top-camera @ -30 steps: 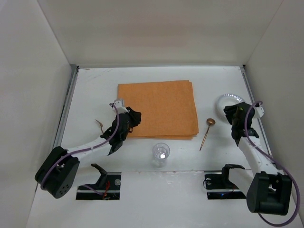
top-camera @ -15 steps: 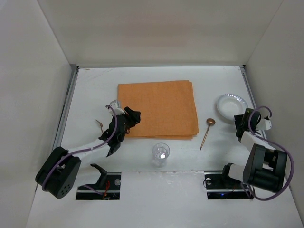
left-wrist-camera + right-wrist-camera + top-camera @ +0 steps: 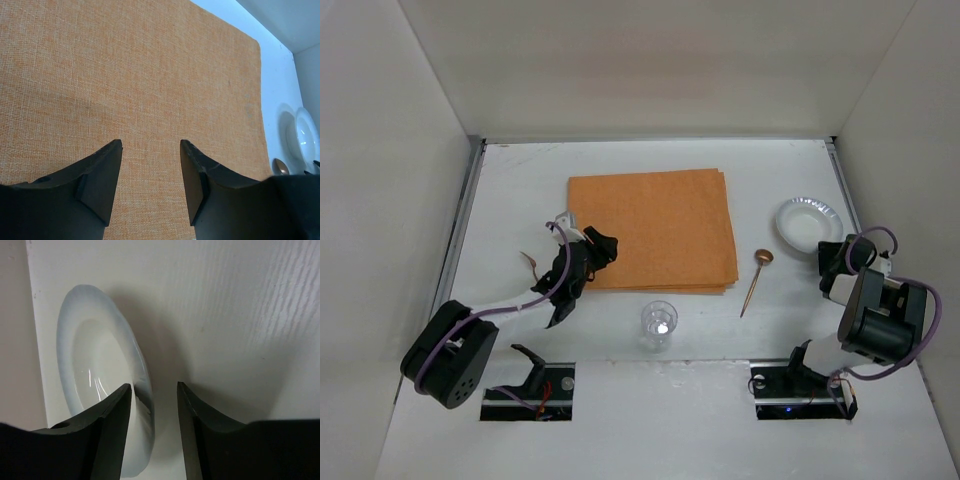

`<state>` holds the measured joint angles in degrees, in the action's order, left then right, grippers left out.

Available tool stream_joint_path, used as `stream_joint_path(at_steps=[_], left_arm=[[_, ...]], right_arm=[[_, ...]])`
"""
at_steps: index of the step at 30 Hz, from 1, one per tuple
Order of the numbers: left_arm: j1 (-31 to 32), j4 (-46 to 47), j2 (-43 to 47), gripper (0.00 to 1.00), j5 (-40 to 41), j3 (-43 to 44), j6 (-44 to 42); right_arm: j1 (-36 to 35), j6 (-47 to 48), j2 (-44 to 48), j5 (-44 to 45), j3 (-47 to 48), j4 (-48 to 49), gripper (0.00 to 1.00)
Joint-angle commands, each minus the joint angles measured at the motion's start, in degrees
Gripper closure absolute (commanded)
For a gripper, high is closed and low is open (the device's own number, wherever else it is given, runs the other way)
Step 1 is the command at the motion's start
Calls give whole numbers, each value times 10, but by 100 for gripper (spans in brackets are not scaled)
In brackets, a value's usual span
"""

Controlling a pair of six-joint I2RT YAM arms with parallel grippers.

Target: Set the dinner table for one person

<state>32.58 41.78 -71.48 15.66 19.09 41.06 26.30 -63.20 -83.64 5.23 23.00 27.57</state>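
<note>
1. Left gripper (image 3: 150,149): released, with the jaws standing apart and nothing between them. It hangs over the orange placemat (image 3: 150,70), at the mat's 8 o'clock corner in the overhead view.
2. Right gripper (image 3: 153,392): the jaws are apart and clasp nothing. The rim of the white plate (image 3: 95,360) runs under the gap, close to the finger at 9 o'clock in the wrist view. Contact cannot be told. Overhead, this gripper sits just off the plate at 5 o'clock.
3. The plate lies at 3 o'clock of the placemat, apart from it and near the right rail.
4. Brown spoon (image 3: 756,277): lies between placemat and plate, bowl at the far end, handle running toward 7 o'clock.
5. Clear glass (image 3: 659,323): upright, at 6 o'clock, just off the placemat's near edge.
6. Dinner table (image 3: 515,185): a white top lying beneath every item, with grey rails at 9 and 3 o'clock.
</note>
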Motion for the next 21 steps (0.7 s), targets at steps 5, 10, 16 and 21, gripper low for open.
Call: stream_joint_path(at_steps=[5,10,16,21], left_arm=[[0,45,-1,53,-6,1,8],[-3,45,4,53,-6,-1,8],[1,45,-2,53,-6,1,10],[2,45,6,53,-6,0,8]], right_arm=[[2,-25,-26,-41,9,78,53],[1,-30,-35,-44,15,78,59],[-1,-41,-50,-64,15,99,78],[-2,-54,-53,-84,4,150,87]])
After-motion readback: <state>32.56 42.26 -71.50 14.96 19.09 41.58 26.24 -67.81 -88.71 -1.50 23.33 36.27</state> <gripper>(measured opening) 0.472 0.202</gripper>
